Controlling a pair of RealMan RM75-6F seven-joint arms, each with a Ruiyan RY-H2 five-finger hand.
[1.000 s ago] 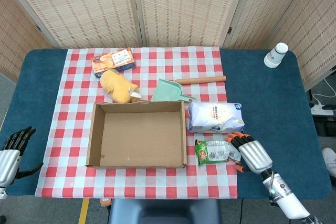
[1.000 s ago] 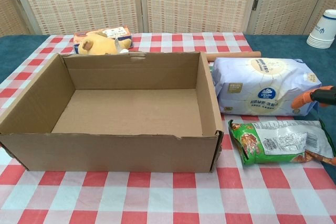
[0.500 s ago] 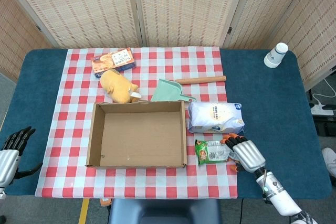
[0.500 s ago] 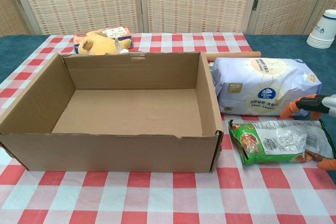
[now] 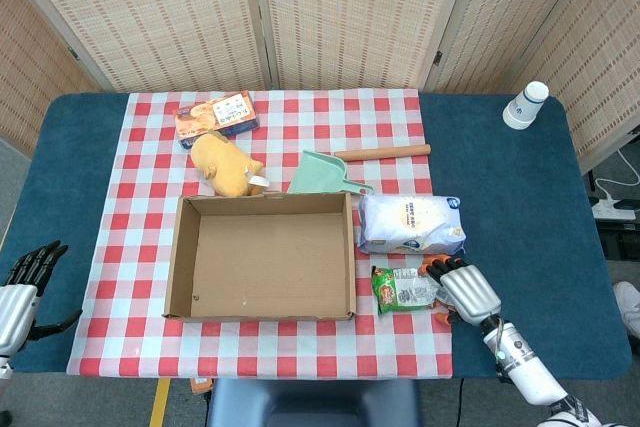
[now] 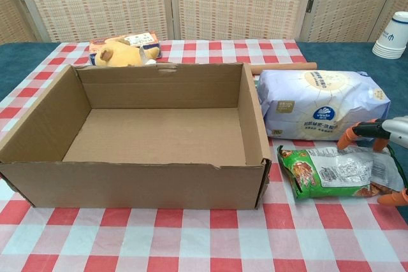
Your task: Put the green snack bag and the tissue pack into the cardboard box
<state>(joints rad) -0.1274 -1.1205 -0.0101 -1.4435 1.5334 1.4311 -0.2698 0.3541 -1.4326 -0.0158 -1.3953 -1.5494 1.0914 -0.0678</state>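
Note:
The green snack bag lies flat on the checked cloth, just right of the open cardboard box, which holds nothing. Behind the bag lies the white tissue pack, also beside the box's right wall. My right hand is at the bag's right end, its orange-tipped fingers spread over the far edge and the thumb by the near corner, with no firm grip visible. At the table's left front edge my left hand hovers with nothing in it.
Behind the box are a yellow plush toy, a snack carton, and a green dustpan and a wooden rolling pin. A stack of paper cups stands at the far right. Folding screens close off the back.
My right hand has slid left and a little forward, its fingers now reaching over the snack bag's right end. The left hand and all other objects have stayed put.

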